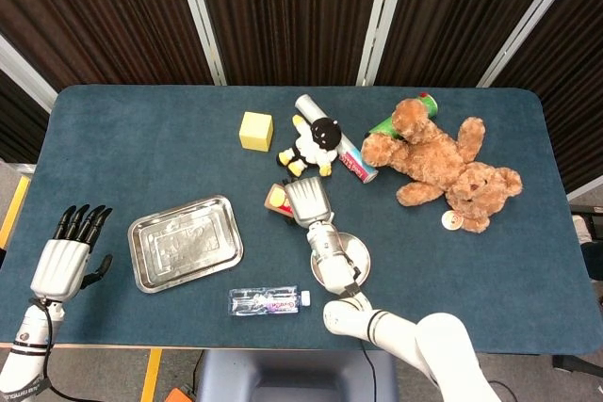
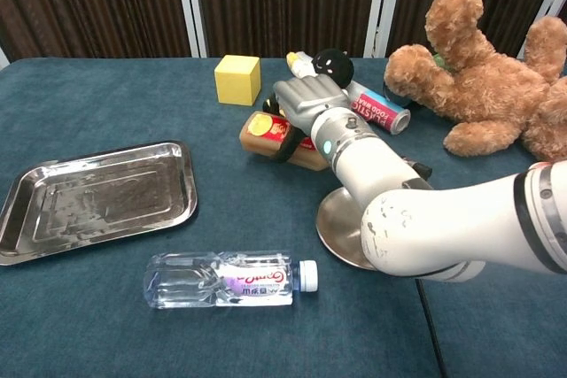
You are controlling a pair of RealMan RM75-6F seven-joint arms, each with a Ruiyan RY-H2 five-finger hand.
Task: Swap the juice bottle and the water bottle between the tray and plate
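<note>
The brown juice bottle (image 1: 276, 198) (image 2: 266, 134) lies tilted between the tray and the toys, its left end raised off the cloth. My right hand (image 1: 308, 200) (image 2: 309, 102) grips it from above, fingers curled around its body. The clear water bottle (image 1: 268, 301) (image 2: 225, 279) lies on its side near the table's front edge, cap to the right. The steel tray (image 1: 186, 243) (image 2: 97, 196) at the left holds nothing. The round metal plate (image 1: 361, 253) (image 2: 340, 230) sits partly under my right forearm. My left hand (image 1: 70, 251) hovers over the table's front left corner, fingers straight, holding nothing.
Behind the juice bottle are a yellow cube (image 1: 255, 131) (image 2: 237, 80), a black and white plush toy (image 1: 315, 141) (image 2: 330, 65), a lying can (image 1: 350, 159) (image 2: 379, 110), a brown teddy bear (image 1: 443, 163) (image 2: 483, 77) and a green bottle (image 1: 393, 120).
</note>
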